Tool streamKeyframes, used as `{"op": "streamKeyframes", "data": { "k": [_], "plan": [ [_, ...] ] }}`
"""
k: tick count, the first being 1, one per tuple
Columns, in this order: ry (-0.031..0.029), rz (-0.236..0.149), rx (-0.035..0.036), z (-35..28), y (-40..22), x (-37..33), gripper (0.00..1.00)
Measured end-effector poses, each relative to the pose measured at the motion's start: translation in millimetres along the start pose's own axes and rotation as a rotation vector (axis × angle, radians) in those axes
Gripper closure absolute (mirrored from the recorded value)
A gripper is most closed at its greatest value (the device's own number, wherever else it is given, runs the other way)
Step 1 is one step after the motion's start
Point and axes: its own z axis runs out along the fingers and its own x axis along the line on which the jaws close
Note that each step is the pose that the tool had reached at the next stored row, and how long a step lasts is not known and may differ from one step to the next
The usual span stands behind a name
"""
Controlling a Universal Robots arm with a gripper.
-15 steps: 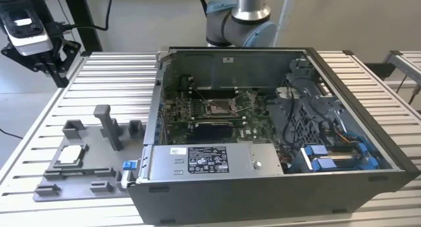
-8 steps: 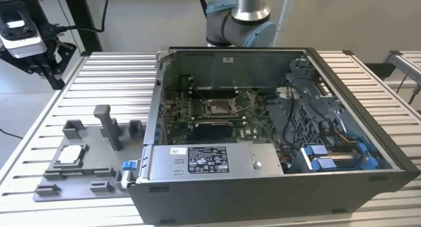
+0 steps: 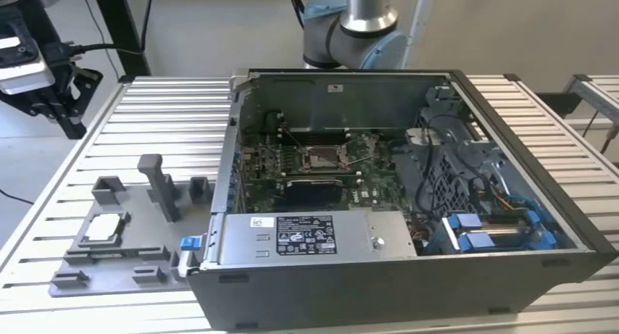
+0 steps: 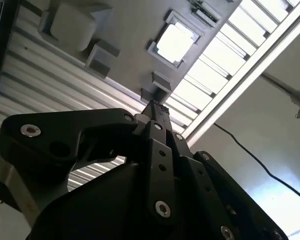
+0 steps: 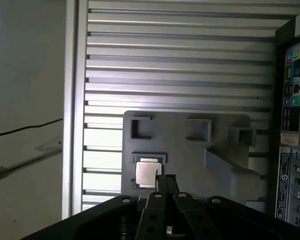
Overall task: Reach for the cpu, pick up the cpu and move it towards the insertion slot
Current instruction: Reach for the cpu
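Gripper [image 5: 165,179]: fingers closed, empty, pointed toward cpu [image 5: 146,174], well apart. Cpu rests in fixture [image 5: 190,150] pocket, likely kept square for pickup. Slot [image 3: 321,158] inside case [image 3: 387,290], exterior view's right.

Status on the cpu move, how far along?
Done: nothing visible yet. The cpu sits in its grey fixture beside the computer case. In hand: the reach; in the first wrist view the tool, shut and empty, hangs above the fixture, clear of the cpu. Left: grasp, lift and the carry to the slot inside the case.
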Motion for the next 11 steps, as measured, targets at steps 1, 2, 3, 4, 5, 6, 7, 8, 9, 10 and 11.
{"op": "streamKeyframes", "data": {
  "k": [1,2,3,4,5,6,7,8,9,10,11],
  "plan": [
    [0.0,0.0,0.0,0.0,-1.8,0.8,1.0],
    [0.0001,0.0,0.0001,0.1,-3.6,1.6,1.0],
    [0.0002,0.0,0.0001,0.1,-5.3,2.4,1.0],
    [0.0002,0.0,0.0001,0.2,-6.7,3.0,1.0],
    [0.0002,0.0,0.0001,0.3,-7.5,3.5,1.0],
    [0.0001,0.0,0.0001,0.4,-7.8,4.0,1.0],
    [0.0001,0.0,0.0,0.5,-7.9,4.3,1.0],
    [0.0001,0.0,0.0001,0.4,-7.9,4.3,1.0],
    [0.0001,0.0,0.0001,0.5,-7.9,4.3,1.0],
    [0.0,0.0,0.0001,0.5,-7.9,4.3,1.0],
    [0.0002,0.0,0.0001,0.4,-7.9,4.3,1.0]
  ]
}}
